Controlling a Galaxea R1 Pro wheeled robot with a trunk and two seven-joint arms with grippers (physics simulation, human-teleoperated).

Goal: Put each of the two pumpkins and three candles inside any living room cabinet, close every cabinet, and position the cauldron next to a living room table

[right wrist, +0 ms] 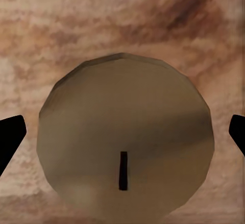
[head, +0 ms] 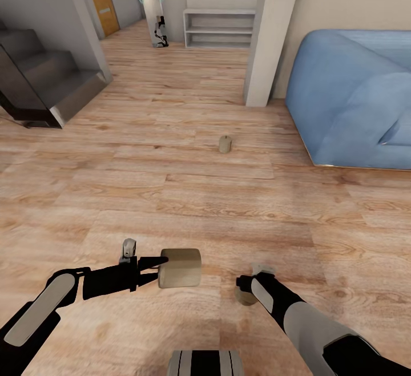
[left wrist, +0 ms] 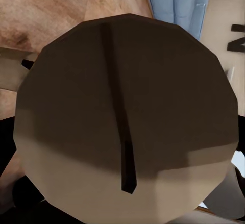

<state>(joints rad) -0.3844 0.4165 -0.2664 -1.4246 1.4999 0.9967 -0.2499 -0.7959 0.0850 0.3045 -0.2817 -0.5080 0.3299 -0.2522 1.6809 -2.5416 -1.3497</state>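
one candle is clamped in the left gripper; another stands on the floor below the open right gripper; a third candle [head: 225, 144] stands on open floor [head: 171, 193].

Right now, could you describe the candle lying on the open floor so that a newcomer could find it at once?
Start at the blue sofa on the right, then look at the wood floor in front of the white pillar. The candle stands there alone, a short brownish cylinder; unlike the other two candles, no hand is near it.
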